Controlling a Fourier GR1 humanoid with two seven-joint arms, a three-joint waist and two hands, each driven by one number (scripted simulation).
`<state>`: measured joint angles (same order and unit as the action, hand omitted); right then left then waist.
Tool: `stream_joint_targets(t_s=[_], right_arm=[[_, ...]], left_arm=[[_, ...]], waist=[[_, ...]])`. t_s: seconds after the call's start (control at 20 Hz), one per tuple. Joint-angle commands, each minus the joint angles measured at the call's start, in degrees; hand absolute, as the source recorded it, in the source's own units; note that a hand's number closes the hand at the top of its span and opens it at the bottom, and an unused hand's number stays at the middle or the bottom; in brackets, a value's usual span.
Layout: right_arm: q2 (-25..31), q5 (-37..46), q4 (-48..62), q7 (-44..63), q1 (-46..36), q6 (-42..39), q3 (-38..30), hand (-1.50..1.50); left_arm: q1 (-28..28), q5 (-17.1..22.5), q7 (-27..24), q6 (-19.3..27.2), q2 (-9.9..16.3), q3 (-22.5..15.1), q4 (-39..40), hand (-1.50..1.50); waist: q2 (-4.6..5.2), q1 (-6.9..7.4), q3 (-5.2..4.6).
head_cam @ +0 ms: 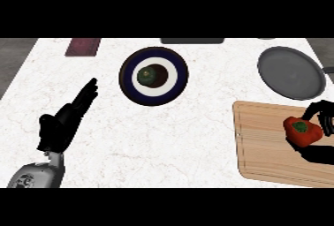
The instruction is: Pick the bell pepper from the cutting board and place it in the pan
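A red bell pepper with a green stem rests on the wooden cutting board at the right. My right hand curls around the pepper, fingers above it and thumb below. The grey pan lies beyond the board at the upper right, with nothing in it. My left hand rests open at the left of the counter, fingers pointing up and away.
A dark blue and white plate holding a dark green round item sits at the centre back. A maroon flat object and a dark slab lie along the far edge of the white marble counter.
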<state>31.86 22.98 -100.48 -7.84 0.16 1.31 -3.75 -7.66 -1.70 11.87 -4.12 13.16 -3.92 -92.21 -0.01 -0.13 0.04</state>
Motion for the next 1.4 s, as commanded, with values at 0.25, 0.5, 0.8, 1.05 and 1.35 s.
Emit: stream_joint_targets(t_s=[0.25, 0.5, 0.8, 1.05, 1.35], right_arm=[[-1.25, 2.77, 29.26, -9.54, -19.25, 3.44, -5.0, 1.5], [-1.96, 6.55, 51.61, -20.12, -28.7, 11.63, -7.4, 1.5], [0.21, 7.7, 71.94, -30.29, -39.45, 15.73, -10.68, 1.5], [4.51, 7.22, 81.42, -34.41, -44.49, 15.11, -13.56, 1.5], [4.93, 8.3, 87.38, -36.24, -48.62, 16.45, -14.0, 1.5]], left_arm=[[-2.6, -0.34, 2.02, -0.96, -0.98, 0.88, -0.19, 0.0], [-2.68, -0.48, 0.45, -2.71, -0.12, 0.88, 0.3, 0.0], [-0.17, -1.06, -2.44, -2.67, -1.24, 0.52, 1.23, 0.0], [-1.14, -2.38, 2.25, -1.11, -3.05, -1.53, -2.67, 0.0], [-4.55, -2.46, 0.41, -1.58, -2.88, -0.02, 2.46, 0.0]], waist=[[0.21, 0.94, -0.01], [0.52, 1.79, 0.06], [0.91, 2.81, 0.12], [1.12, 3.4, 0.22], [1.62, 3.65, 0.25]])
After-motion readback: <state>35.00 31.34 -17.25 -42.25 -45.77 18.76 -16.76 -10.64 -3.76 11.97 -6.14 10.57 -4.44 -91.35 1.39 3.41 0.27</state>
